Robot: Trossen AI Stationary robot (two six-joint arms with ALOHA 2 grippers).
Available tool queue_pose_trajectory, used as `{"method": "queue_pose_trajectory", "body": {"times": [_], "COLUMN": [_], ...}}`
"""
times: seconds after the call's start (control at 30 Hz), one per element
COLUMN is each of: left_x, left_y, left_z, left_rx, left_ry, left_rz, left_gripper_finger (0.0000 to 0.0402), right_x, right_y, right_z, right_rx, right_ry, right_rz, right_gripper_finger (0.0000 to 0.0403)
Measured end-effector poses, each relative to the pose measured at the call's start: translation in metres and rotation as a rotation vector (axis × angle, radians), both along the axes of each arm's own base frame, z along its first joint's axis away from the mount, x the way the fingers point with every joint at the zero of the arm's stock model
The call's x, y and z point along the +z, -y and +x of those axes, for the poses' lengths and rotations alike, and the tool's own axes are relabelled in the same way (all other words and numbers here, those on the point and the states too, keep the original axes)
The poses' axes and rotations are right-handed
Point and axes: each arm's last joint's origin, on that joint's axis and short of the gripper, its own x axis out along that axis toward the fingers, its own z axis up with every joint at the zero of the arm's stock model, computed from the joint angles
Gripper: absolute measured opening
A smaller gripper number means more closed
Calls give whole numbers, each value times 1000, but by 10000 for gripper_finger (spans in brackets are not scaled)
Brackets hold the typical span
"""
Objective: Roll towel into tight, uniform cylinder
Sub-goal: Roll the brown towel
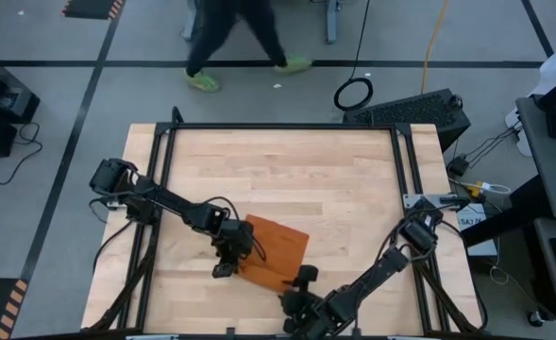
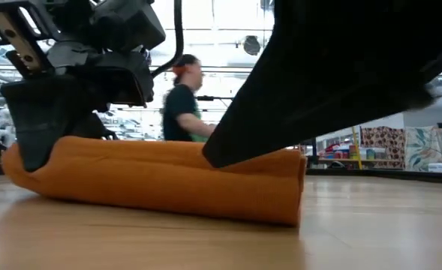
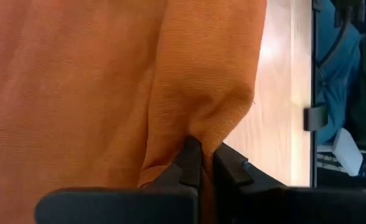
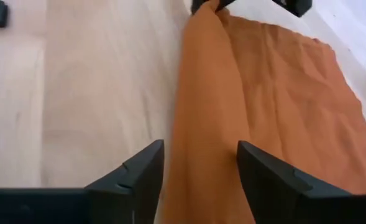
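The rust-orange towel (image 1: 279, 247) lies on the wooden table near its near edge. Its near edge is rolled into a thick roll (image 2: 168, 180) that rests on the tabletop, and the rest lies flat (image 4: 282, 93) toward the far side. My left gripper (image 1: 225, 267) is at the roll's left end, shut on the cloth (image 3: 202, 168). My right gripper (image 1: 303, 277) is at the roll's right end. It is open, with its fingers (image 4: 201, 180) on either side of the roll; whether they touch it does not show. My left gripper pinches a bunched fold of cloth at the left end of the roll (image 3: 198, 134) between its two shut fingers. It comes slanting down from the table's left. The cloth puckers at the fingertips. The roll lies on the table, its end under the dark finger (image 2: 33, 135).
Black frame rails (image 1: 164, 142) run along the table's left, far and right sides. Bare wood (image 1: 287, 170) stretches beyond the towel toward the far edge. A person (image 1: 230, 38) walks on the floor behind the table. My right arm (image 2: 356, 67) fills the upper right of the low view.
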Motion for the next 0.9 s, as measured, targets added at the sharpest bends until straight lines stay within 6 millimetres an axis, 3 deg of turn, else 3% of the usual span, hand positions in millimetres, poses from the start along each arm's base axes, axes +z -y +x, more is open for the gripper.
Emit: {"method": "queue_pose_trajectory", "body": {"times": [0.3, 0.5, 0.9], "left_x": [0, 0, 7], "left_y": [0, 2, 15], "left_z": [0, 1, -6], "left_rx": [-4, -5, -44], "left_ry": [7, 46, 114], "left_rz": [-2, 52, 162], "left_gripper_finger": [15, 39, 178], "right_x": [-8, -11, -11], "right_y": [25, 38, 47], "right_z": [13, 22, 29], "right_rx": [-66, -97, -90], "right_ry": [-134, -181, -268], "right_rz": [144, 225, 367], "right_gripper_finger": [143, 122, 38]}}
